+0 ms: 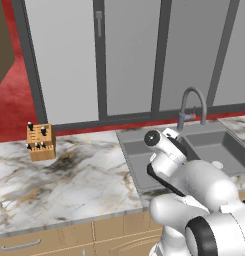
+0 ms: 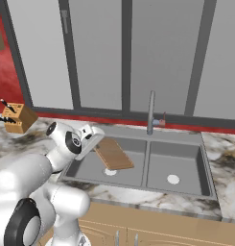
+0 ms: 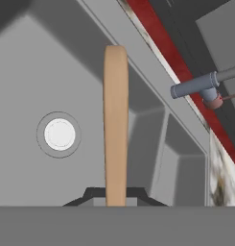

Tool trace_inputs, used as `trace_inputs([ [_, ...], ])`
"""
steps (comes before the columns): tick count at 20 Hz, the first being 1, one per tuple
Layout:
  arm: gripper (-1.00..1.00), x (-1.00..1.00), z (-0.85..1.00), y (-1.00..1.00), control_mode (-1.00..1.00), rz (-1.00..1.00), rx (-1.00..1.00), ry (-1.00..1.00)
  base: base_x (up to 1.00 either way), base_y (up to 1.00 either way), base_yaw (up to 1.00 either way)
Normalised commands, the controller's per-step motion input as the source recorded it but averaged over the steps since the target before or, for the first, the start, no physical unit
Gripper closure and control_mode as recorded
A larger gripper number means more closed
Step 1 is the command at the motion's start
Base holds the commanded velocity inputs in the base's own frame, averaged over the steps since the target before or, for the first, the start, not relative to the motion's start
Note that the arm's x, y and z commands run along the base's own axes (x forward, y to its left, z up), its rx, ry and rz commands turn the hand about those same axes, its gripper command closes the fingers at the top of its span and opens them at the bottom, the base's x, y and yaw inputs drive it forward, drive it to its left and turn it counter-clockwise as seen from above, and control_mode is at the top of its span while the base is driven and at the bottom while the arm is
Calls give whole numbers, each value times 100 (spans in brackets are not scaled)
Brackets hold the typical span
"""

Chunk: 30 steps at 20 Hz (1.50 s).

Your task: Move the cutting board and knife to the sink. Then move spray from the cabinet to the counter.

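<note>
I have the hand (image 3: 115,199) clamped tight on the near edge of the cutting board (image 2: 113,153), which hangs tilted over the left basin of the sink (image 2: 205,173), beside the drain. To finish well, I should lower it until the far edge rests on the sink floor, clear of the faucet (image 2: 151,114), then release gently.

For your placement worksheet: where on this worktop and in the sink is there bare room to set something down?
Bare: the counter between the knife block and the sink, plus the right basin. Crowded: the left basin, where the end effector holds the cutting board over the drain.
</note>
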Motion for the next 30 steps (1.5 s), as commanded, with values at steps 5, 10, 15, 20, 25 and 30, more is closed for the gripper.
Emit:
trace_inputs([
  [5,100,15,-35,-19,-100,0,0,0,0,0,0],
  [10,100,13,-25,-14,-100,0,0,0,0,0,0],
  [15,100,8,-6,-2,-100,0,0,0,0,0,0],
  [20,-100,0,0,0,-100,0,0,0,0,0,0],
  [25,-100,0,0,0,-100,0,0,0,0,0,0],
  [30,-100,0,1,0,-100,0,0,2,0,0,0],
])
